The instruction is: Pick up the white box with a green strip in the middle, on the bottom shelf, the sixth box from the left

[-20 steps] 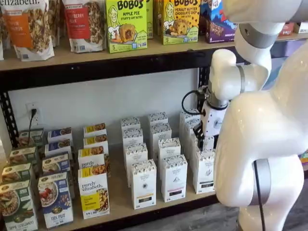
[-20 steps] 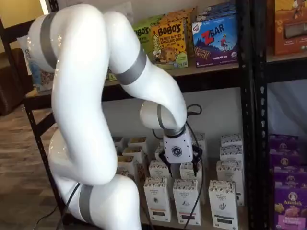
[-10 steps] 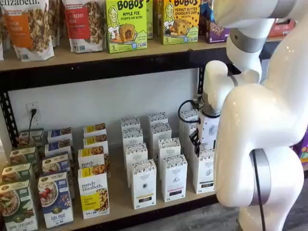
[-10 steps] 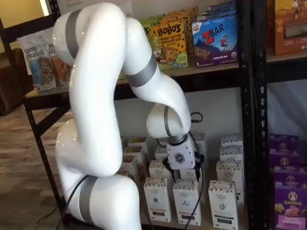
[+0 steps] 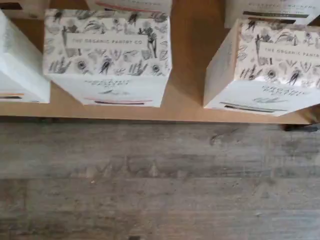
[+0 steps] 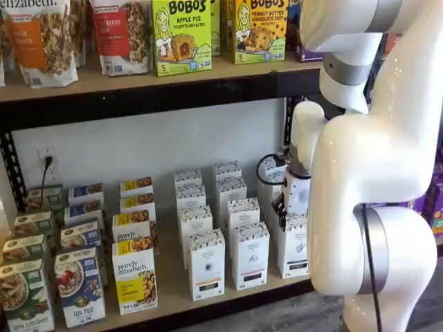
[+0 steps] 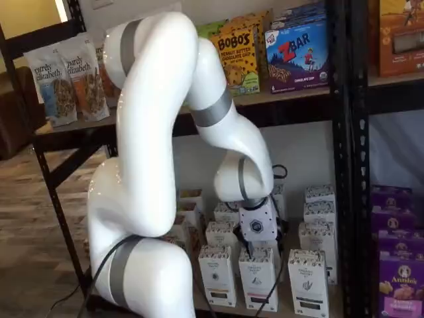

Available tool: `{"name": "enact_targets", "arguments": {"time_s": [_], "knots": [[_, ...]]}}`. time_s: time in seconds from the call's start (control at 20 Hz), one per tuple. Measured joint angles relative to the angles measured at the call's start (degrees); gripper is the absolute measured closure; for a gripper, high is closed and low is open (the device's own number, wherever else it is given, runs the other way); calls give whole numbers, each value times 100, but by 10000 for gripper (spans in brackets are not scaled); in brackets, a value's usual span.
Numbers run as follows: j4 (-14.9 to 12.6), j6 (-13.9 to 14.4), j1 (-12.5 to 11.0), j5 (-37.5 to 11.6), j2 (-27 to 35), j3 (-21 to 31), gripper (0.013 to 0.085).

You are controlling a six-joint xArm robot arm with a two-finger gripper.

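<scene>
The white box (image 6: 294,245) stands at the right end of the front row on the bottom shelf (image 6: 173,287), and it also shows as the rightmost front carton (image 7: 308,281). In the wrist view its speckled top (image 5: 275,60) lies near the end of the shelf board (image 5: 185,112), with a dark greenish strip low on its front. My gripper (image 6: 284,206) hangs just above the white cartons beside it, white body (image 7: 257,224) upright. Nothing is held in it, and its black fingers barely show.
Two more columns of like white cartons (image 6: 206,263) (image 6: 250,254) stand to the left, then granola boxes (image 6: 135,277). Another patterned carton (image 5: 107,50) sits next to the target. The upper shelf (image 6: 138,79) holds snack bags and Bobo's boxes. A black post (image 7: 341,165) stands to the right of the cartons.
The arm has swung over and the gripper has come down closer to the tops of the white cartons. No box has moved.
</scene>
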Motion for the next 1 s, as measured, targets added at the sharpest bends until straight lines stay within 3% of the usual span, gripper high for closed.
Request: {"name": "enact_targets", "arguments": {"time_s": [0.25,0.65,1.0], "knots": [[-200,37,-153,-26,572,-517,130],[274,-631,-358,20,1628,-1563,130],[388,-870,-486,37,2277,-2283,130]]}}
